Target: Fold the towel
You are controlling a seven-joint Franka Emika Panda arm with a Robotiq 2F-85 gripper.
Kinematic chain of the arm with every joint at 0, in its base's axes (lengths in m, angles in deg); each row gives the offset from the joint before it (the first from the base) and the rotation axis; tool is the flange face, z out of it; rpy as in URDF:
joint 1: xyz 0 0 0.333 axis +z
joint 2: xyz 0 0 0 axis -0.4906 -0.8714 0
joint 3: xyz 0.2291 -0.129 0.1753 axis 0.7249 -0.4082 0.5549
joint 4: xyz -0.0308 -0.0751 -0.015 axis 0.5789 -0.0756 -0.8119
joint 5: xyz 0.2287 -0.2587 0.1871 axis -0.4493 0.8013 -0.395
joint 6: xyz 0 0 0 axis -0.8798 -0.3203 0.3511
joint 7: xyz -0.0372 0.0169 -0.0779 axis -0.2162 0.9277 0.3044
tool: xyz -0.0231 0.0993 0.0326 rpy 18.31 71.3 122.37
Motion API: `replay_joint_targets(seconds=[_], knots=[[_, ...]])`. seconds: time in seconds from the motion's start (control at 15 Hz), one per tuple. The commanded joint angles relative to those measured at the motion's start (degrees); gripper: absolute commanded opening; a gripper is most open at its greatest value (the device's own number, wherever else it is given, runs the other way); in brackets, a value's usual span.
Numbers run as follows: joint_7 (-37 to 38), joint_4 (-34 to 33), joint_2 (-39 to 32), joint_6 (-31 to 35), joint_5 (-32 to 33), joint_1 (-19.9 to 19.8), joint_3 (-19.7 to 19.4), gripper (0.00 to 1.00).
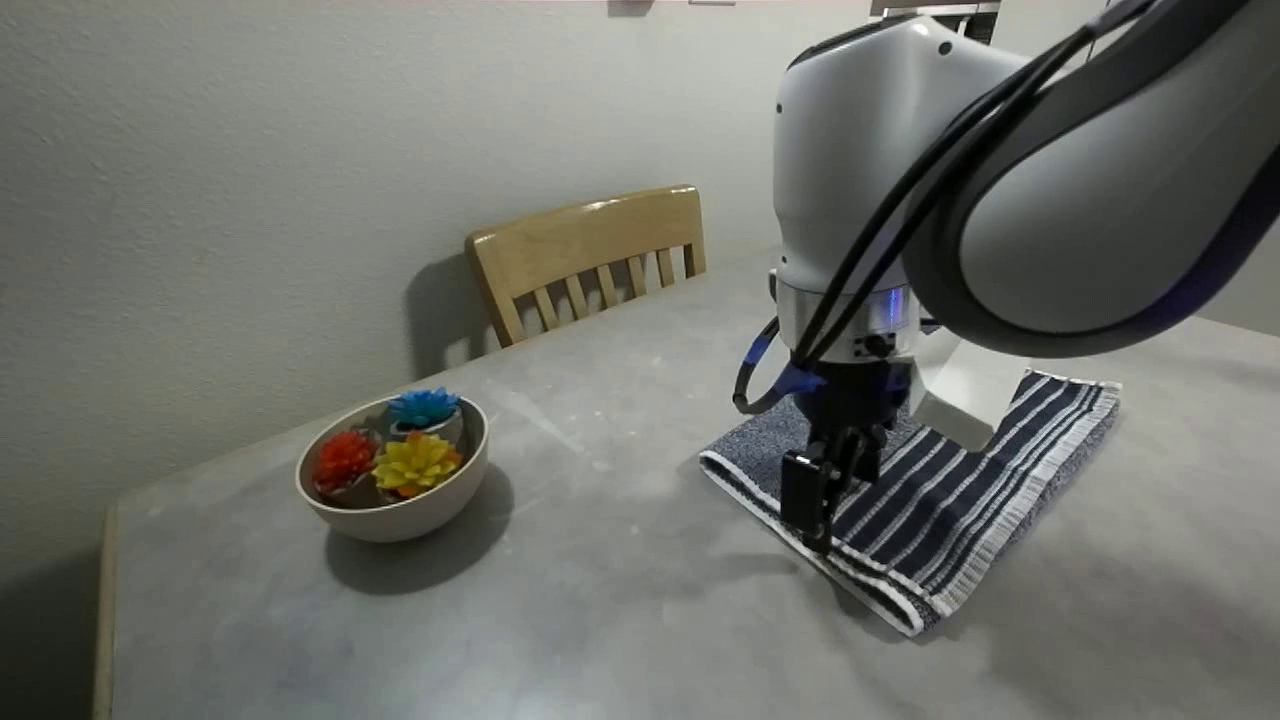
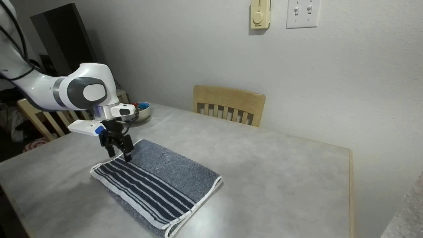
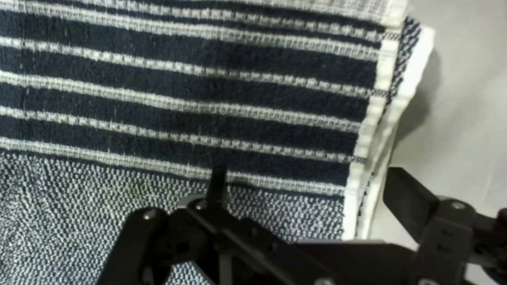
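The blue-grey towel [image 1: 930, 510] lies folded in layers on the table, with its navy-striped end on top. It also shows in an exterior view [image 2: 175, 168] and fills much of the wrist view [image 3: 178, 91]. My gripper [image 3: 305, 186] is open and points down at one white-hemmed side of the towel. In the wrist view one finger is over the towel and the other is past the hem, over the table; the layered hem runs between them. The gripper shows low over that edge in both exterior views [image 1: 842, 500] [image 2: 119, 157]. Whether its tips touch the cloth, I cannot tell.
A bowl [image 1: 420, 518] with red, blue and yellow artificial plants stands on the grey table [image 1: 600, 620]; it shows partly behind the arm in an exterior view [image 2: 144, 115]. A wooden chair [image 2: 228, 96] stands at the wall side. Another chair [image 2: 36, 114] stands behind the arm.
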Motion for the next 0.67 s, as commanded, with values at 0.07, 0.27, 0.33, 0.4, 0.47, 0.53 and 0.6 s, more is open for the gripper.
replay_joint_targets(seconds=[0.07, 0.27, 0.33, 0.4, 0.47, 0.53, 0.6], knots=[[-0.7, -0.5, -0.7, 2.3, -1.9, -0.9, 1.1, 1.0], [-0.9, 0.0, -0.8, 3.8, -4.8, -1.1, 2.5, 1.0], [0.4, 0.5, -0.7, 5.3, -5.2, -0.5, 2.2, 1.0], [1.7, 0.8, -0.8, 6.8, -5.2, 0.1, 1.7, 1.0], [4.4, 1.3, -0.8, 9.1, -4.4, 1.4, 0.4, 1.0], [7.4, 1.9, -0.7, 10.8, -3.4, 2.9, -1.1, 1.0], [10.4, 2.3, -0.7, 12.4, -2.0, 4.7, -2.9, 1.0]])
